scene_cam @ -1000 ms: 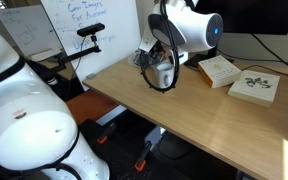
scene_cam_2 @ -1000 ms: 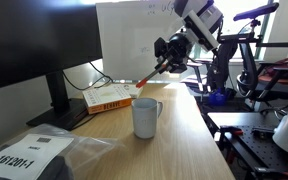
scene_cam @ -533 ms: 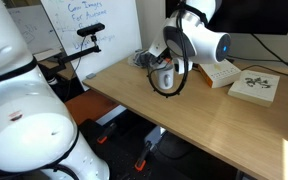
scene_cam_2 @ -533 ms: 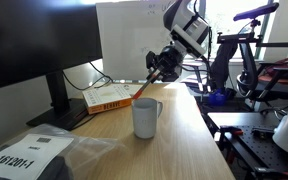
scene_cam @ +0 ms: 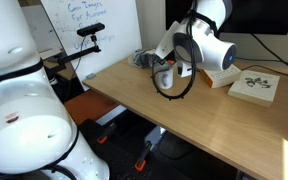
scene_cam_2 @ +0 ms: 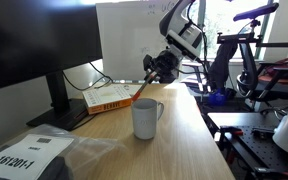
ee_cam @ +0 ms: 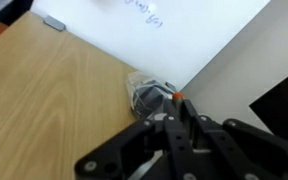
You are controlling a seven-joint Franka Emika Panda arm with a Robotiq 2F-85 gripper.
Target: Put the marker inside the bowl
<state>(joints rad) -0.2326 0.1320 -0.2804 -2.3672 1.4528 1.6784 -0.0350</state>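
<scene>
My gripper (scene_cam_2: 156, 70) is shut on the marker (scene_cam_2: 141, 90), a thin orange-red stick that slants down from the jaws. The marker's lower end hangs just above the rim of a white mug (scene_cam_2: 147, 118), the only bowl-like vessel on the wooden desk. In an exterior view the gripper (scene_cam: 170, 62) hovers over the mug (scene_cam: 164, 77), which it partly hides. In the wrist view the black fingers (ee_cam: 176, 115) are closed, and the marker's orange tip (ee_cam: 178, 96) pokes out between them.
A book with an orange edge (scene_cam_2: 109, 97) lies behind the mug. One more book lies on the desk. A monitor (scene_cam_2: 34, 50) and a whiteboard (scene_cam_2: 129, 40) stand at the back. A labelled plastic bag (scene_cam_2: 29, 158) lies near the desk's end.
My gripper has moved down and towards the mug with the marker still in it. The marker's lower end is now close above the mug's rim.
</scene>
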